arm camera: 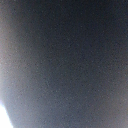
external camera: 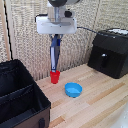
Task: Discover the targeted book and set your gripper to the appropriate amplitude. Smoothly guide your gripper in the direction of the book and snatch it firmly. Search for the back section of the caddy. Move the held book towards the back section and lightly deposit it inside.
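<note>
1. Black fabric forms the caddy, which occupies the lower corner at the exterior view's left; a divider is seen splitting it into a nearer and a farther compartment, and both appear vacant.
2. Pale wood planks make up the table, on which the caddy, the black appliance box at the exterior view's right, the blue bowl and the red cup are placed.
3. White housing marks the gripper, which is held high above the table, near the middle of the exterior view. Its fingers are closed on the top of the book; only a narrow gap, filled by the book, is left between them.
4. Dark navy covers identify the book, which hangs upright from the gripper, edge-on to the exterior view. Its lower end is seen just above or at the red cup; contact cannot be determined. The wrist view is filled by a dark, blurred surface, judged to be the book's cover.
5. Hazards are judged as follows:
   - The red cup may be tipped if the book is moved sideways before clearance is gained.
   - The book may swing or slip, since it is pinched only at its top.
   - The caddy's wall or divider may be struck if the book is lowered too early, or the wrong compartment may be entered.
</note>
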Available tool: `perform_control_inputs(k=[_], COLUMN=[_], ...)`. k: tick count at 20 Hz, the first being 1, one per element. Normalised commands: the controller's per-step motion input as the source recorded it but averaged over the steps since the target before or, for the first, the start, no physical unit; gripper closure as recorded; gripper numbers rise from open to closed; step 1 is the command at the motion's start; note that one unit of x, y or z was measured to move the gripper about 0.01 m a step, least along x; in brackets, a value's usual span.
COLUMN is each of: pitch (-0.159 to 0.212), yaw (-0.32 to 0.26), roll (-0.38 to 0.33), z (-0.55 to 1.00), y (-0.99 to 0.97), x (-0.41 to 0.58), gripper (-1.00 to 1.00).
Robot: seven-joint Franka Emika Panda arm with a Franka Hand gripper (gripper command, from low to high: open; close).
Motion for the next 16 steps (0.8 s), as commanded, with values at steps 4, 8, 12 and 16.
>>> perform_control_inputs(k=[4, 8, 12, 16], pitch=[0.024, 0.04, 0.054, 0.093], yaw=[-0.177, -0.198, -0.21, -0.182], roll=[-0.07, -0.04, -0.003, 0.04], z=[0.71, 0.73, 0.7, 0.67], y=[0.08, 0.03, 0.01, 0.01], x=[0.548, 0.499, 0.462, 0.509], gripper=[1.0, 1.0, 1.0, 1.0])
